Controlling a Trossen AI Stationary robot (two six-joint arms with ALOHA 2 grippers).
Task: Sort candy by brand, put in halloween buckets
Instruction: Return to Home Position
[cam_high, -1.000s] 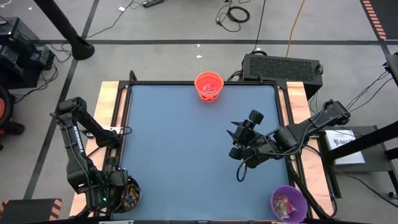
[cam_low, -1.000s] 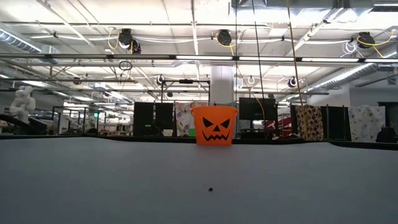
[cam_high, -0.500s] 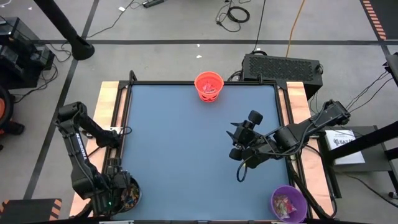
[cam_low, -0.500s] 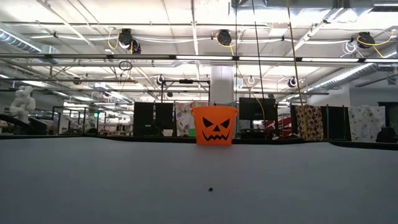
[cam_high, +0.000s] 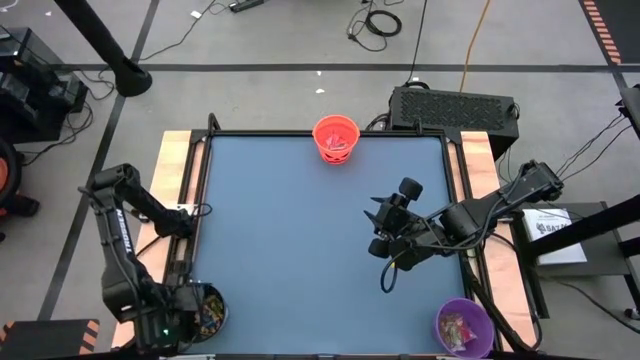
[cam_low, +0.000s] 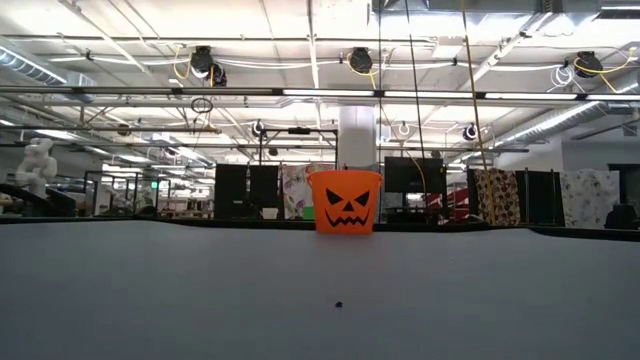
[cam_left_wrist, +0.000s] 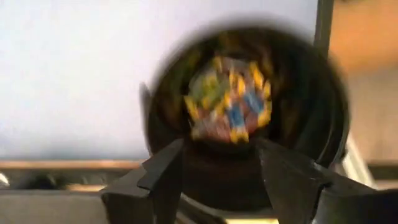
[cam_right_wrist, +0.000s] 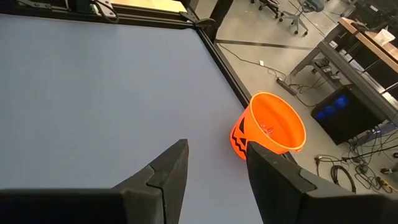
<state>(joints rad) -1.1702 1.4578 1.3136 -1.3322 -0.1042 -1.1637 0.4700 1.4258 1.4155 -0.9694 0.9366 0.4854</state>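
L gripper (cam_high: 188, 303) hangs right over the black bucket (cam_high: 212, 312), which sits at the table (cam_high: 290, 230) corner seen bottom-left in the high view; the L arm is folded up along that side's edge. In the L wrist view its fingers (cam_left_wrist: 165, 177) stand a moderate way apart w/ nothing btwn them, jaws empty, framing the bucket's mouth from above. Candy (cam_left_wrist: 229, 106) lies heaped on the bucket's bottom, a mix of yellow, blue and reddish wrappers, too blurred to tell brands. R gripper (cam_high: 385, 228) sits above bare tabletop in the R half of the table, roughly btwn the orange bucket (cam_high: 336, 138) and the purple bucket (cam_high: 464, 326), well apart from both. The R arm reaches in from the R edge. R wrist view shows its jaws apart w/ a moderate gap, holding nothing, bare surface beneath and the orange bucket beyond. That bucket stands upright at the middle of the far edge, its jack-o'-lantern face turned toward the low cam, a few pieces inside. The purple bucket stands upright in the corner seen bottom-right in the high view, w/ more candy in it, mostly pink and red wrappers. Low view shows a small dark speck (cam_low: 338, 305) on the tabletop in front of the orange bucket; can't tell what it is.
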